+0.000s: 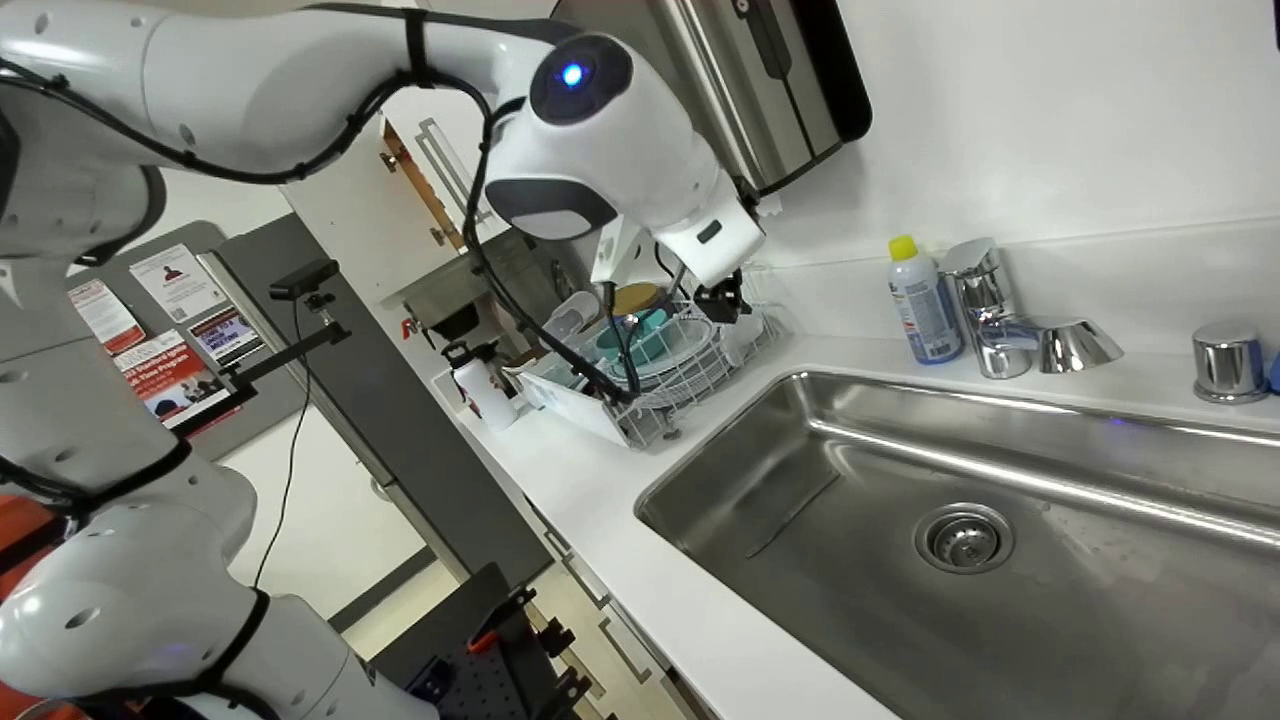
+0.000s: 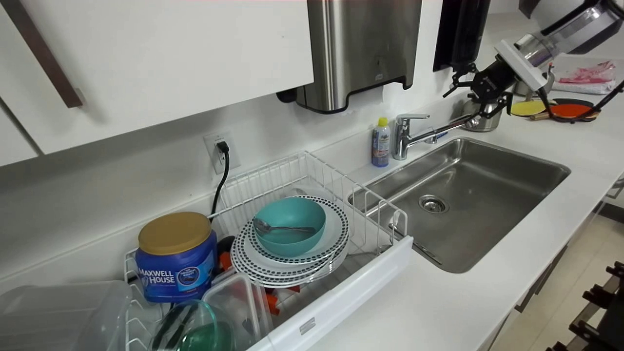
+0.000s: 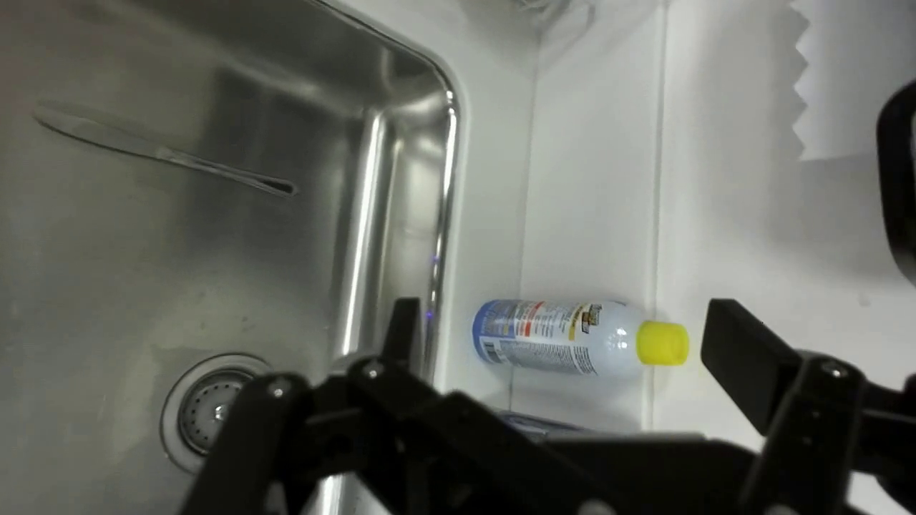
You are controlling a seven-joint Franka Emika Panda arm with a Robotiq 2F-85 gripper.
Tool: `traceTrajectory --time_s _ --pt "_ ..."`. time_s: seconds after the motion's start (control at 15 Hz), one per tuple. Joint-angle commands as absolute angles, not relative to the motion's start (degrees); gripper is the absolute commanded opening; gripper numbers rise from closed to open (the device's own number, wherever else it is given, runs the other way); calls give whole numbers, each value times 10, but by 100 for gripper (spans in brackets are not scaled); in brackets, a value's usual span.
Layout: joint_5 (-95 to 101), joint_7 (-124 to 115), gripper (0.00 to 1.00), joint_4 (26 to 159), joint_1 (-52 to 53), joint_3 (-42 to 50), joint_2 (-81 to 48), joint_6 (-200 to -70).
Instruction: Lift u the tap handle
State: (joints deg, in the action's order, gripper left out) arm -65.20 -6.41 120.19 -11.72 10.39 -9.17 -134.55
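Chrome and short, the handle (image 2: 414, 116) tops the tap (image 2: 401, 141) behind the sink (image 2: 487, 204). Its long axis runs near level, the free end pointing the same way as the spout (image 2: 441, 131), towards my gripper (image 2: 466, 106). That is the relation I steer by: handle ahead of the jaws, near but apart, on the side towards the rack (image 2: 351, 297), offering its tip rather than its flank. The jaws are spread wide with nothing between them, one finger (image 3: 748, 357) higher than the other. I reckon the lower finger (image 3: 402, 332) has to slip under that tip and rise without snagging the spout beneath.

Next outward, the bottle (image 2: 381, 144) stands upright just beside the tap, on the side away from the jaws. Through the wrist view it shows in the gap between the fingers, yet it lies farther off, ungripped.

Plenty is hard to read. Black gripper parts hide most of the tap in the wrist view; a chrome sliver (image 3: 533, 423) below the bottle may belong to it, but which part I can't tell. In an exterior view the wrist (image 1: 620, 170) covers most of the fingers. Where a finger crosses the spout's end, I can't say whether they touch.
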Motion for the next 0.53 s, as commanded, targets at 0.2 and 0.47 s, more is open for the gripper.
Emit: traceTrajectory --time_s 0.2,0.47 --pt "-964 107 100 1138 -157 106 -203 -1352" --pt "-1125 251 100 1118 -169 117 -256 -1331"
